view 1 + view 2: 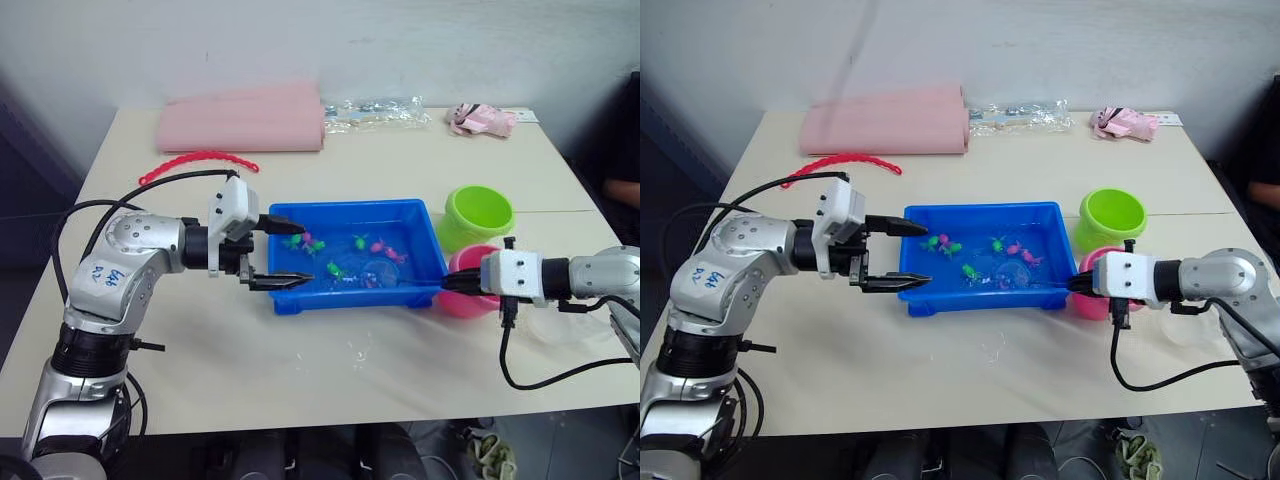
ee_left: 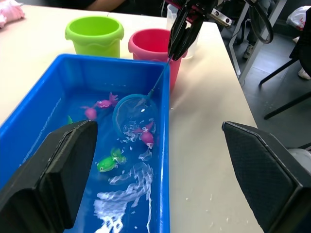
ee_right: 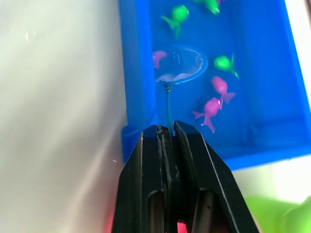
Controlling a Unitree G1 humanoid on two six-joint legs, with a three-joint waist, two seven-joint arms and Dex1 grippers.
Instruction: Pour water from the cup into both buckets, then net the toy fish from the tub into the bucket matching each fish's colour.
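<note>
Blue handwriting on left forearm, unreadable, right gripper (image 3: 167, 130) clamped on net (image 3: 179, 64) handle, hoop dipped in tub (image 1: 425, 216), left gripper (image 1: 288, 252) spread wide, left wrist view adds clear cup (image 2: 171, 10) behind pink bucket (image 2: 150, 43)

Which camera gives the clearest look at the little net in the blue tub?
The right wrist view: the net shows its whole hoop and handle, running up into the right gripper. The left wrist view shows it too; both eye views show only a faint ring.

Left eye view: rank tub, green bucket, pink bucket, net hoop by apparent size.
1. tub
2. green bucket and pink bucket: not ranked; the pink one is partly hidden behind the right gripper.
3. net hoop, smallest, in the tub's water.
</note>
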